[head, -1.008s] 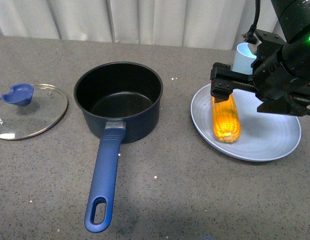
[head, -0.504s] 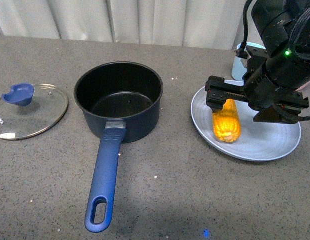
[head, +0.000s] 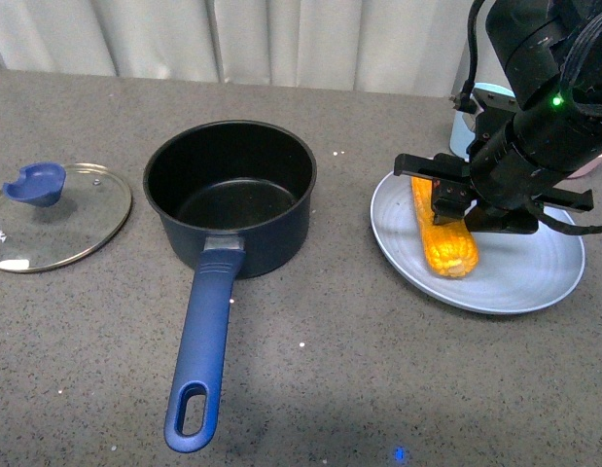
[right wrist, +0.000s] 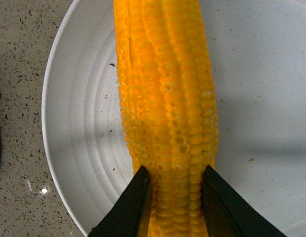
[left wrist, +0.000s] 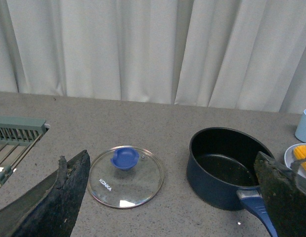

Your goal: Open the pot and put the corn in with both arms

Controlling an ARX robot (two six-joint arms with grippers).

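The pot stands open with its lid lying on the table to its left, so I'm on the pickup step. My right gripper has its 2 fingers against opposite sides of the corn near 1 end, seemingly clamped though I can't confirm how firmly, and the corn lies on the plate right of the pot. My left gripper hangs spread wide and empty; next I need a straight lift, a carry leftward above the rim, and a release inside.
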